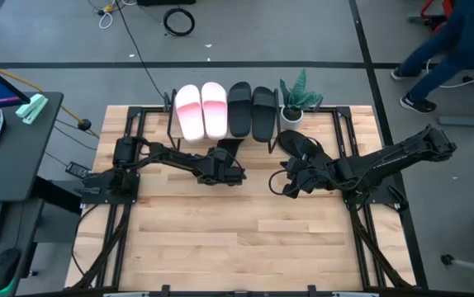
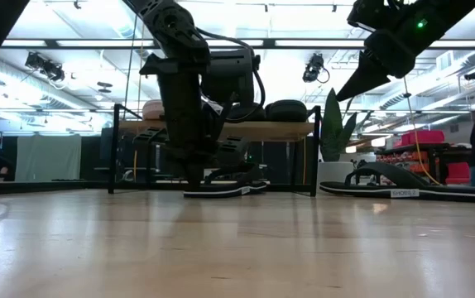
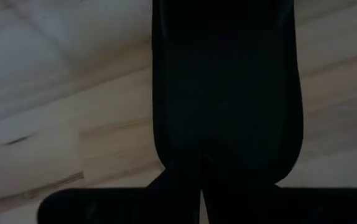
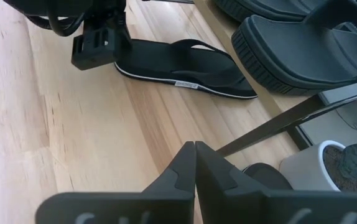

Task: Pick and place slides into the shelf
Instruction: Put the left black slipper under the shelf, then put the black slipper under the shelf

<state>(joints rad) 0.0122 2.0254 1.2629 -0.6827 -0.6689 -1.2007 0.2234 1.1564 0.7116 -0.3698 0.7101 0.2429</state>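
The wooden table (image 1: 237,239) is filling most of the overhead view, with both dark arms reaching in over its far half. The shelf (image 1: 220,144) is standing at the table's far edge, its light board sitting on a thin black frame, and it is carrying four slides side by side on top: two pink slides (image 1: 201,110) toward the left and two black slides (image 1: 251,111) just beside them toward the right. A potted plant (image 1: 296,101) is standing just beside the shelf's right end. The left arm is stretching from the table's left side toward the shelf front, and the left gripper (image 1: 230,169) is sitting low over a thin black flip-flop (image 2: 217,189) that is lying flat on the table at the foot of the shelf; its fingers are pressed together with no gap, and the left wrist view is showing the flip-flop's dark sole directly ahead of them, though whether they are touching it is unclear. The second flip-flop (image 1: 301,145) is lying on the table to the right of the shelf, near the plant. The right gripper (image 1: 291,183) is hanging above the table near that flip-flop, its fingers (image 4: 180,171) closed tight against each other and holding nothing.
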